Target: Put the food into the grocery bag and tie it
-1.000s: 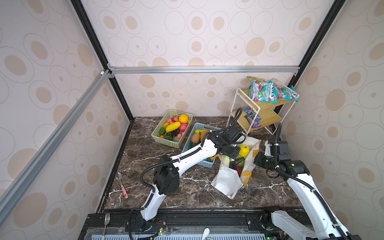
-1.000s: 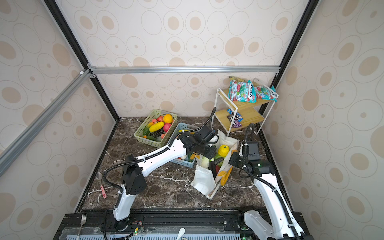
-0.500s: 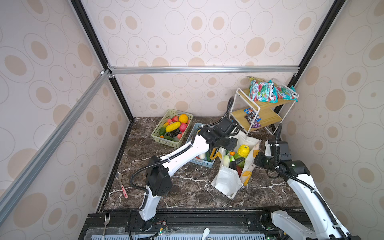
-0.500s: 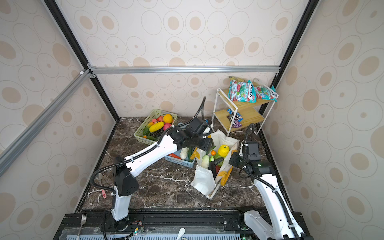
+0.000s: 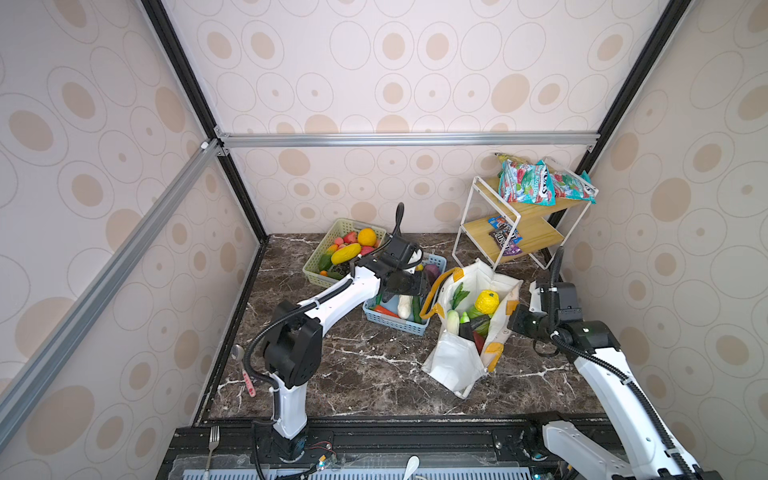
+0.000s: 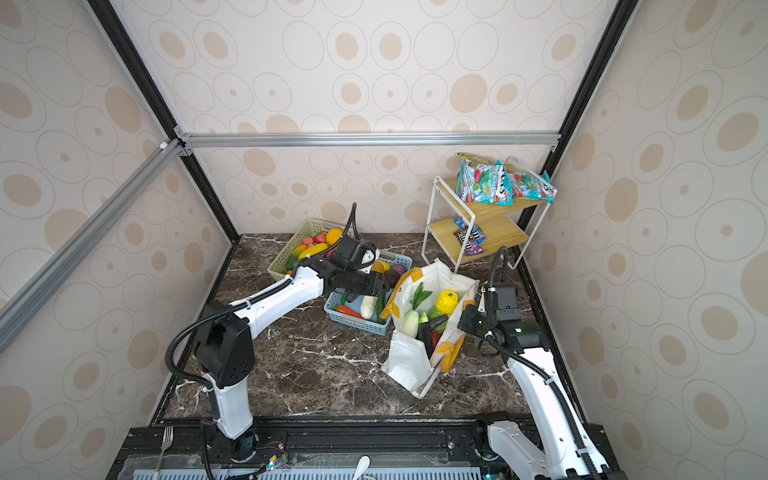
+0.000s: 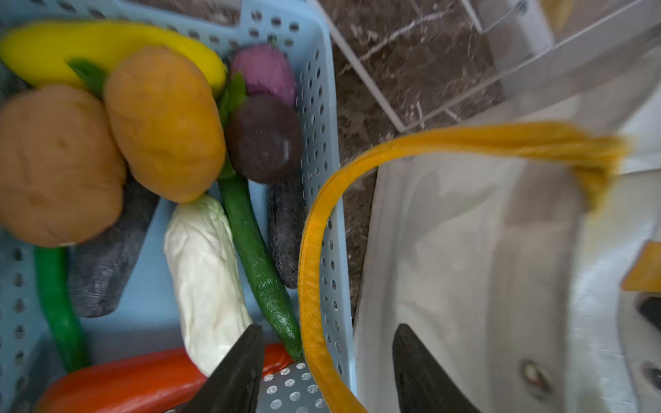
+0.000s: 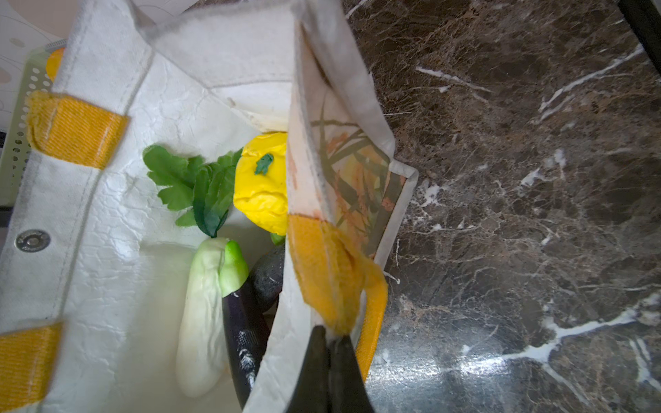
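Observation:
The white grocery bag (image 5: 455, 361) (image 6: 405, 361) stands open right of centre. Food lies inside it: a yellow knobbly fruit (image 5: 487, 301) (image 8: 263, 186), a leafy white radish (image 8: 202, 314) and a dark aubergine (image 8: 243, 332). My right gripper (image 5: 513, 322) (image 6: 464, 320) (image 8: 331, 332) is shut on the bag's right rim at its yellow handle patch. My left gripper (image 5: 405, 293) (image 6: 365, 286) (image 7: 329, 327) hangs open over the light blue basket (image 5: 395, 326) (image 7: 323, 107). The bag's other yellow handle (image 7: 311, 250) runs loosely between its jaws. More food fills that basket: potatoes (image 7: 164, 121), a white cabbage (image 7: 204, 271), a cucumber (image 7: 257, 257).
A pale green basket (image 5: 316, 270) (image 6: 282, 259) of fruit sits at the back left. A white wire rack (image 5: 519, 232) with snack packets (image 5: 525, 187) stands at the back right, close behind the bag. A spoon (image 5: 245, 370) lies at the left edge.
My left gripper has drawn back leftward from the bag's mouth to above the blue basket and stands a little wider. The right gripper and the bag have stayed put.

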